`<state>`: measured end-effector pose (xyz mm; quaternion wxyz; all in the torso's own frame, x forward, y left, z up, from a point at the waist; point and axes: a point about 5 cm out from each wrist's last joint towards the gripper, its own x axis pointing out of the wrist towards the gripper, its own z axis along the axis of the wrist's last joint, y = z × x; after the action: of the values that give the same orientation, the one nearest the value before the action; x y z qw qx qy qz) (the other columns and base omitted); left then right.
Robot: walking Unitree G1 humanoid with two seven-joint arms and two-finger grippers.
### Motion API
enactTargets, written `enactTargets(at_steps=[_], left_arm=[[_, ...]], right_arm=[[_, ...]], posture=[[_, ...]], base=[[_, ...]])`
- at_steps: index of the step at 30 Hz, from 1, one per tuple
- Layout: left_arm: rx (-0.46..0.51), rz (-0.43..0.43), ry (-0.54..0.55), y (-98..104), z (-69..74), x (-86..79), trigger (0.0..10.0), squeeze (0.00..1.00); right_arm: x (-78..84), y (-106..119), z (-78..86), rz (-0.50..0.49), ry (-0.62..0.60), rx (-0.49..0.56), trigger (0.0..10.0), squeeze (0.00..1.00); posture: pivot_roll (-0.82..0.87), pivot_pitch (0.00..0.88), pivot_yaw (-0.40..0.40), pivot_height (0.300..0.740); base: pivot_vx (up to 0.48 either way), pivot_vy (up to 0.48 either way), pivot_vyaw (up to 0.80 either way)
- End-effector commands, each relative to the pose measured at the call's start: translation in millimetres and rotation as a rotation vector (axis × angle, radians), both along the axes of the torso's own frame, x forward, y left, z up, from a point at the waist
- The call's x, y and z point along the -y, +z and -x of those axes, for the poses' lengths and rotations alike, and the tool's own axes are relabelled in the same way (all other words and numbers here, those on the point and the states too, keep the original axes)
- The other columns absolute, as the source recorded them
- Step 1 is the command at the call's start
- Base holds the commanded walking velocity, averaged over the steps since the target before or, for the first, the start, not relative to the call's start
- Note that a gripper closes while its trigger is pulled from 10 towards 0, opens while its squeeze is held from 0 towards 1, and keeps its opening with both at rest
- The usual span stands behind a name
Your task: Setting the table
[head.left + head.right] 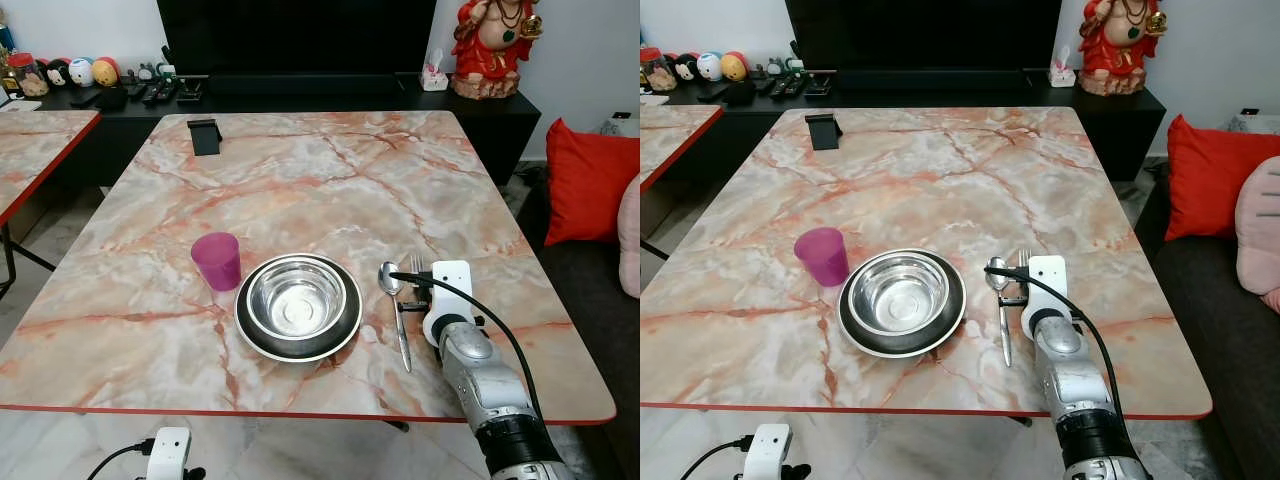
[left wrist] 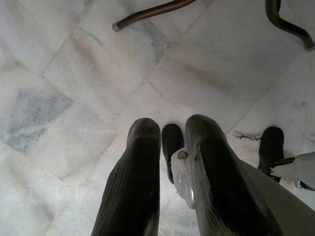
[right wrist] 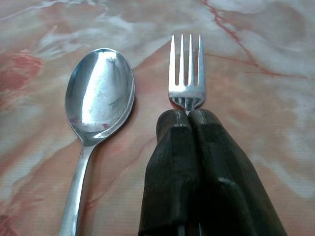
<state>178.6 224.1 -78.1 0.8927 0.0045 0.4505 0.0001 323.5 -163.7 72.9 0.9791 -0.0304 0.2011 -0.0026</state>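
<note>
Right gripper (image 3: 189,115) clamps fork (image 3: 186,73), table-level.

The fork (image 3: 185,69) shows its tines alone beside the spoon (image 3: 98,93); its handle lies hidden beneath the right gripper (image 3: 189,114), and the spoon's handle is cut off by the picture's edge

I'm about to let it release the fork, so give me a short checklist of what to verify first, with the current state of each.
1. Right claw shut on the silver metal fork: ok.
2. Fork beside the shiny silver spoon, apart: ok.
3. Fork lying flat on the pink marble-patterned table: ok.
4. Steel bowl on the dark round plate: ok.
5. Purple plastic cup upright: ok.
6. Left claw hanging idle over the floor: ok.
</note>
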Motion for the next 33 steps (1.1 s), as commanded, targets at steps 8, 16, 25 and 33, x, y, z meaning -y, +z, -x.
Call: enactTargets(at_steps=[8, 16, 25, 33], left_arm=[[-0.015, -0.001, 0.0, -1.3, 2.8, -1.1, 10.0, 0.0], [-0.016, -0.002, -0.002, -1.3, 2.8, -1.1, 10.0, 0.0], [-0.015, -0.005, -0.002, -1.1, 2.7, -1.5, 10.0, 0.0], [-0.015, -0.004, -0.002, -1.2, 2.7, -1.2, 10.0, 0.0]], right_arm=[[0.1, -6.9, 3.2, -0.02, -0.003, -0.035, 10.0, 0.09], [-0.4, -7.3, 3.4, -0.019, 0.007, -0.04, 10.0, 0.48], [-1.3, -7.4, 3.5, -0.027, 0.006, -0.041, 10.0, 0.63], [0.6, -6.2, 3.3, -0.017, -0.008, -0.035, 10.0, 0.55]], posture=[[0.02, 0.0, 0.023, 0.74], [0.02, 0.0, 0.023, 0.74], [0.02, 0.0, 0.023, 0.74], [0.02, 0.0, 0.023, 0.74]], base=[[0.0, 0.0, 0.0], [0.0, 0.0, 0.0], [0.0, 0.0, 0.0], [0.0, 0.0, 0.0]])
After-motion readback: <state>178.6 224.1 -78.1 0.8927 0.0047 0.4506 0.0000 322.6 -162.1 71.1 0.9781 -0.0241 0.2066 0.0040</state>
